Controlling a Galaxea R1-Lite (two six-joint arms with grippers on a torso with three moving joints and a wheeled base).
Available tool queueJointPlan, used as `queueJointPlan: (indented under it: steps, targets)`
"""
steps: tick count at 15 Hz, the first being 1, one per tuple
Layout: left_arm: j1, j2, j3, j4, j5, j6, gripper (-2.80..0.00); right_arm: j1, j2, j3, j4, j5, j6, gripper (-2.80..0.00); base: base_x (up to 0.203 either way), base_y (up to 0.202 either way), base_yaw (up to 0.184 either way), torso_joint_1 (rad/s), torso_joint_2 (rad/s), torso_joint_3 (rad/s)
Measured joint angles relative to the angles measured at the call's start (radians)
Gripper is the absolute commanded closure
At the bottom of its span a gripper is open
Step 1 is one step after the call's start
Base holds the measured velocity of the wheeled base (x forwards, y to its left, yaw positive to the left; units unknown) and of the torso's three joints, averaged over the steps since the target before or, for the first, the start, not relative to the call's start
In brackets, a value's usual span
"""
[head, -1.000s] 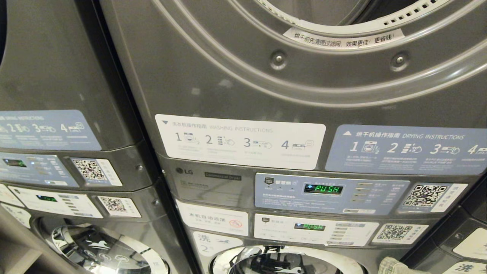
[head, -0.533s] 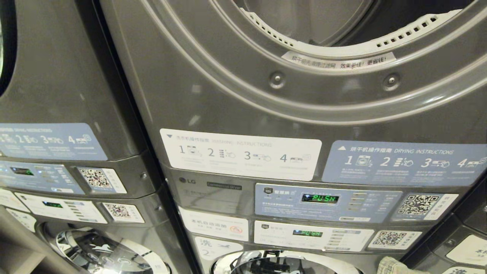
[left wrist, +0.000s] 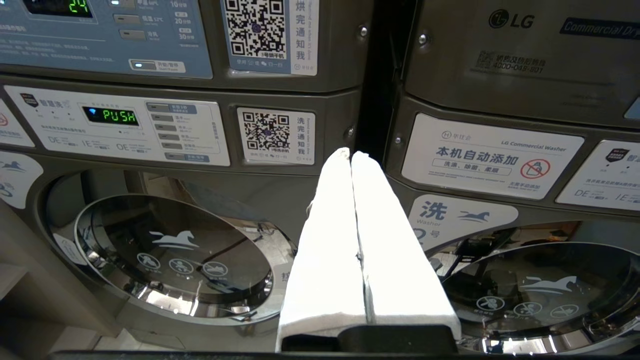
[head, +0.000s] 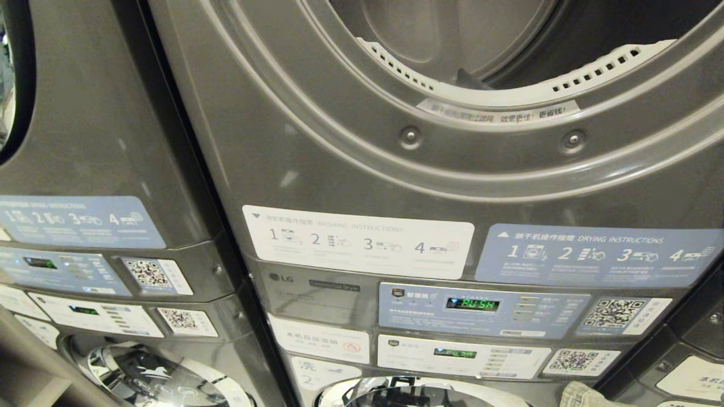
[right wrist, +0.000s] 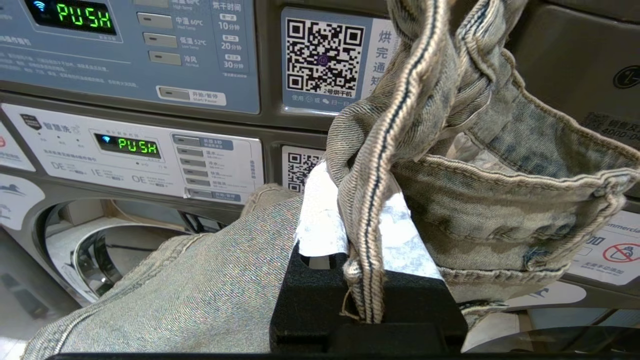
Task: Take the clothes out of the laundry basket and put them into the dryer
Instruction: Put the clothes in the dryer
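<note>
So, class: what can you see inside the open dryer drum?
Inside the dryer drum only bare grey metal wall shows, no clothes; its upper part is out of frame.

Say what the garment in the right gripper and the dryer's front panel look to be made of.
Garment: faded denim, likely cotton; twill weave, stitched seams, frayed thread.
Dryer front panel: seemingly painted grey metal with a satin sheen; pressed rings and screws show.

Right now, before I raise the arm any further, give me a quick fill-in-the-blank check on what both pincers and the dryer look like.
1. The right pincer is clamped on a piece of faded ____ clothing.
2. The left pincer is shut and holds ____.
3. The green display on the dryer panel reads ____.
4. The dryer opening at the top of the head view has its door ____.

Missing words: denim; nothing; PUSH; open
</note>
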Motion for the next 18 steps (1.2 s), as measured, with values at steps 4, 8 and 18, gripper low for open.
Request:
queueJointPlan:
  steps: [4,8,18]
  targets:
    - [0.0,0.0,0.0,0.0,0.0,0.0,0.0,0.0,0.0,0.0,0.0,0.0,0.0,0.0,0.0,0.0,0.0,0.084,-0.15,-0.076]
    - [0.0,0.0,0.0,0.0,0.0,0.0,0.0,0.0,0.0,0.0,0.001,0.0,0.0,0.0,0.0,0.0,0.0,0.069,-0.14,-0.071]
    - [0.0,0.0,0.0,0.0,0.0,0.0,0.0,0.0,0.0,0.0,0.0,0.0,-0.001,0.0,0.0,0.0,0.0,0.069,-0.13,-0.067]
